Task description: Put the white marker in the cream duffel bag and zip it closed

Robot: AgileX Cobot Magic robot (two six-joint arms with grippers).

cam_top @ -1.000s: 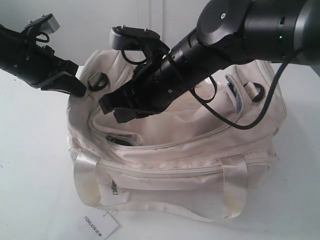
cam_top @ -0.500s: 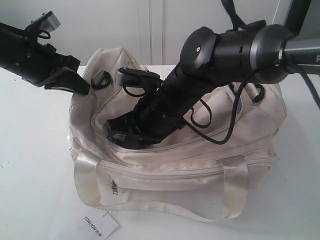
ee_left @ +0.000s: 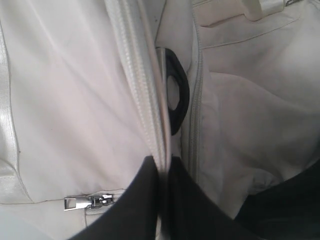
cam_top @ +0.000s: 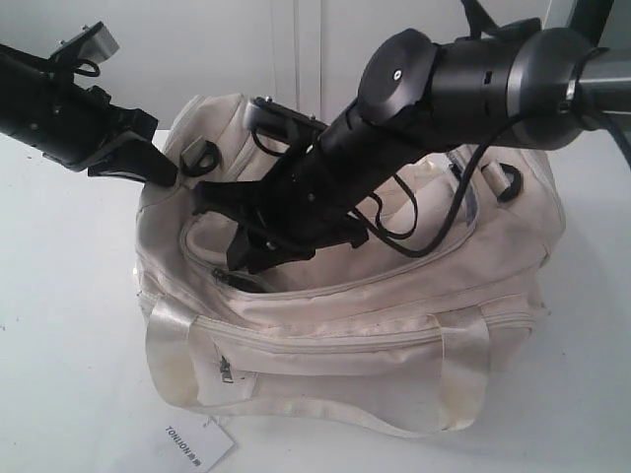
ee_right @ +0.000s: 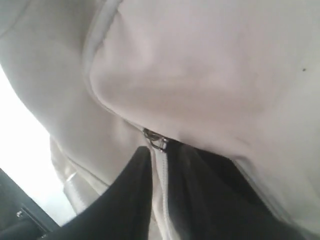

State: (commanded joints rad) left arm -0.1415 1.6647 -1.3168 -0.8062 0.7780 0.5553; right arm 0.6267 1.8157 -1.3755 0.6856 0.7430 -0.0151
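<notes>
On the far left, the left claw comes in from the left edge and bites the left end of the cream duffel bag, just beside a black ring. In the left wrist view we see its fingers pressed together on a ridge of cream seam, with only the fabric between them. A silver zip pull lies on the cloth near them.

Near us on the left, a paper tag lies on the white bench, just beside the bag's near corner. The bag itself sits in the middle of the bench. Its shiny near handle droops over the front pocket, and the pocket pull hangs at the pocket's left end.

On top of the bag, the right claw reaches across the middle and points down at the left end of the curved top zip, where a short dark gap shows. In the right wrist view we see its fingers slightly open around a strip of zip tape right next to a metal slider. The right arm stretches in from the far right, over the top of the bag.

The white marker shows in none of the views, so we cannot tell where it is.
</notes>
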